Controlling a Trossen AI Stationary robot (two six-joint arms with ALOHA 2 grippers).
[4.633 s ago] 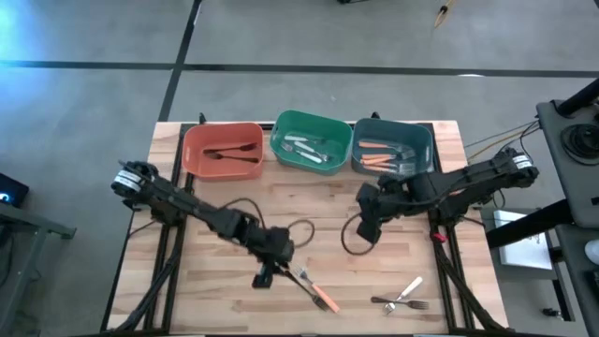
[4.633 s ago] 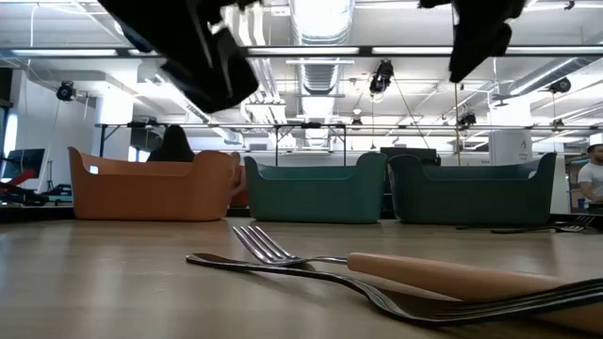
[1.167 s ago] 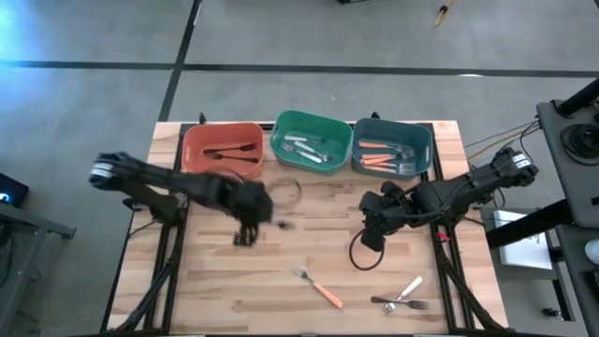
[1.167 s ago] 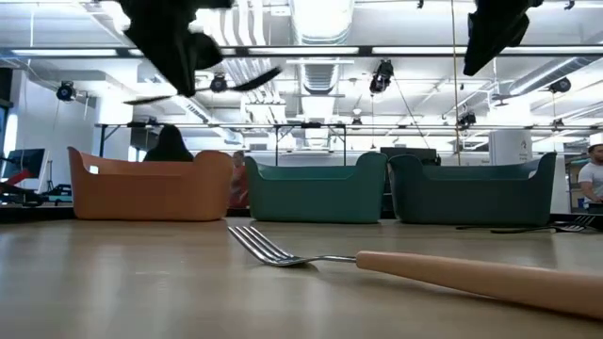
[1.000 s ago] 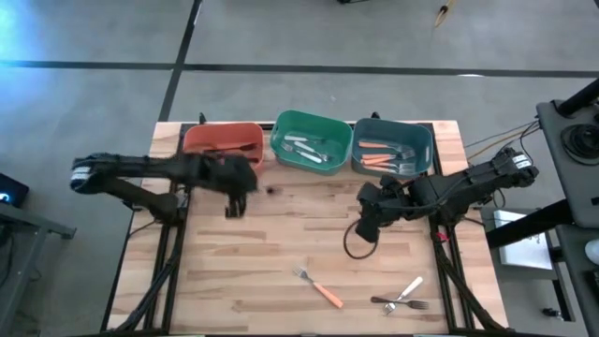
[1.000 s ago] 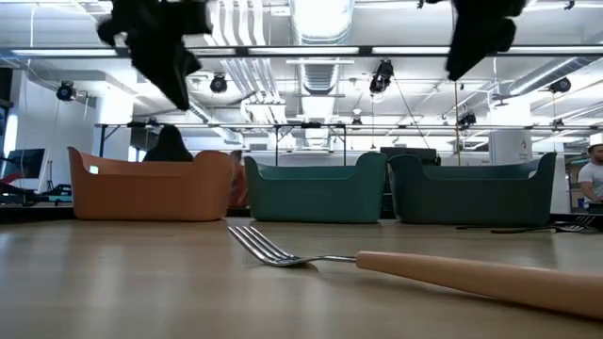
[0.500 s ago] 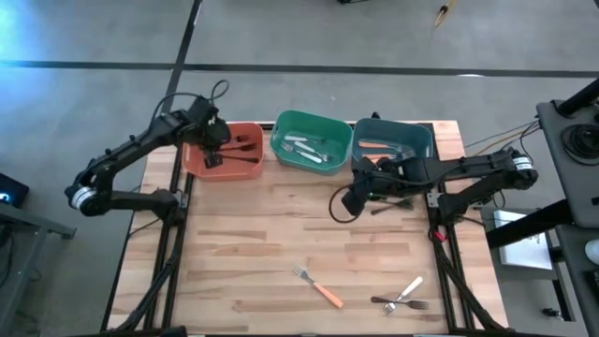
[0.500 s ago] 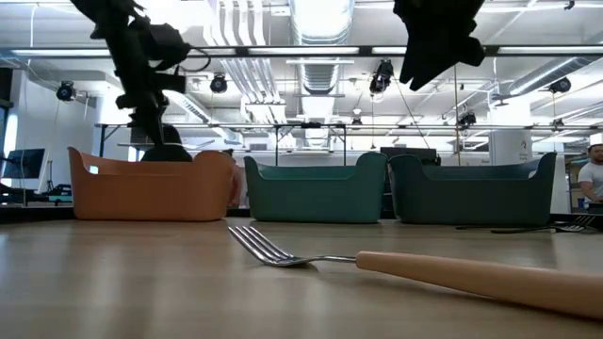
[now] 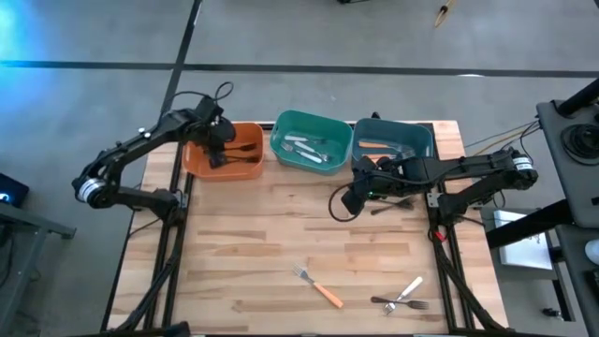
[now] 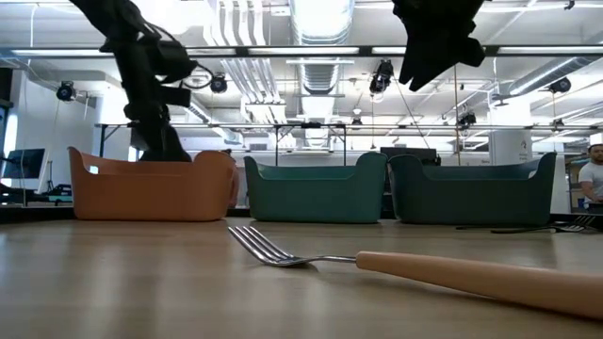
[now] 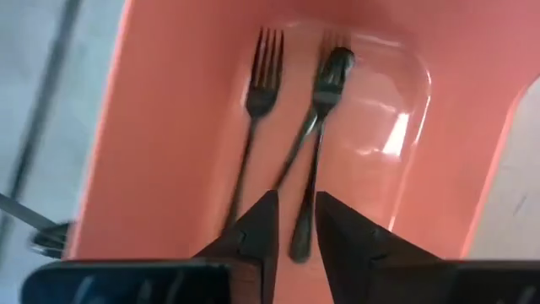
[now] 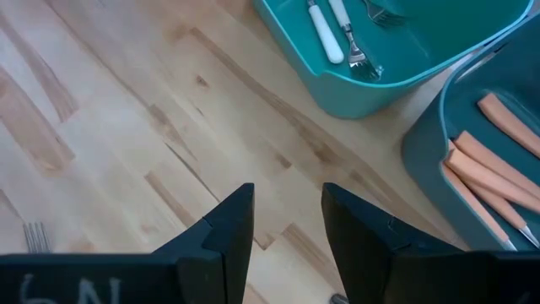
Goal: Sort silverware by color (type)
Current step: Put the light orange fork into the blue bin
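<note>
While the left hand (image 9: pixel 217 150) hangs over the red-orange bin (image 9: pixel 192 157), a black fork has just left it.
Its fingers (image 11: pixel 253 238) have parted a little and hold nothing; three black forks (image 11: pixel 257 93) now lie in that bin at 11 o'clock on the desk (image 9: pixel 281 243). One more is sorted. The right hand (image 9: pixel 354 201), open and empty, hovers at 2 o'clock; an orange fork (image 9: pixel 318 288) and a white fork (image 9: pixel 404 294) wait near 5 o'clock.
</note>
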